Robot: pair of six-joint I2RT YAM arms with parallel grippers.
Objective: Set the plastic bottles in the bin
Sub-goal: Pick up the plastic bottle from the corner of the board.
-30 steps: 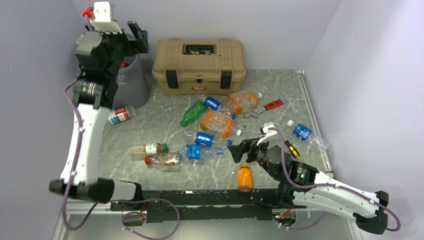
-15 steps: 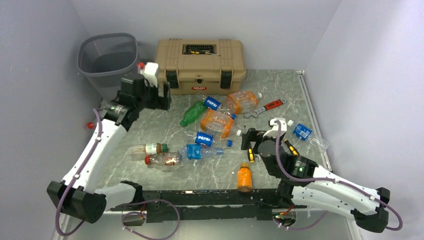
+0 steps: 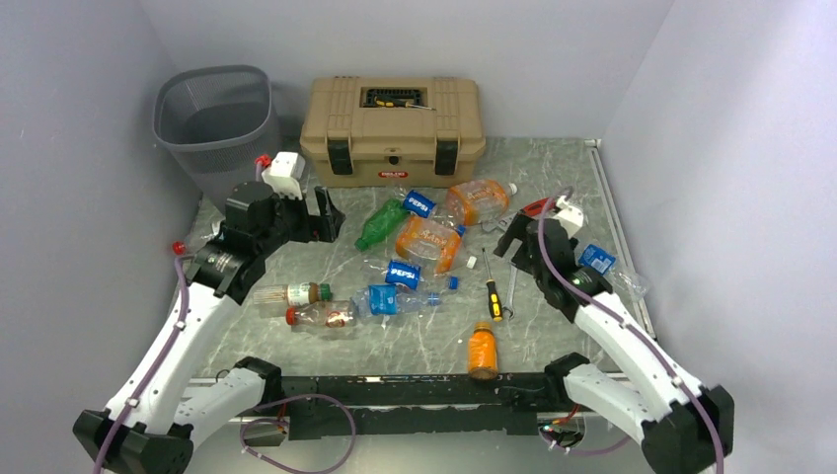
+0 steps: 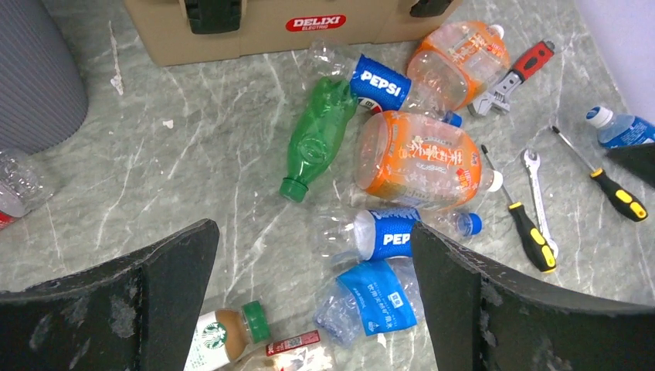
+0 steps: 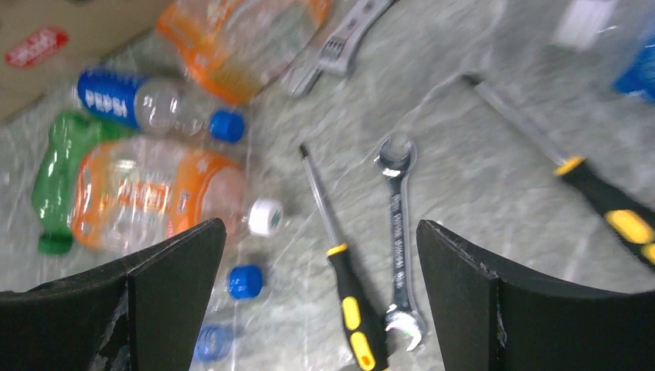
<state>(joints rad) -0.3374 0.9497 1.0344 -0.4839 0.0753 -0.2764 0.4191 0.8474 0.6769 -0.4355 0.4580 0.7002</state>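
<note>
Left gripper: jaws wide, empty; dropped from above the bin to well above bare table beside it.
Right gripper: spread, empty; swung right, over what looks like a wrench.
Plastic bottles: scattered mid-frame, below the toolbox.

The right gripper hangs with its fingers spread wide and empty above a screwdriver and a spanner, which lie side by side on the table. To their left lies an orange-labelled bottle. A Pepsi bottle lies farther back, and a green bottle is at the left edge. The view is blurred.
</note>
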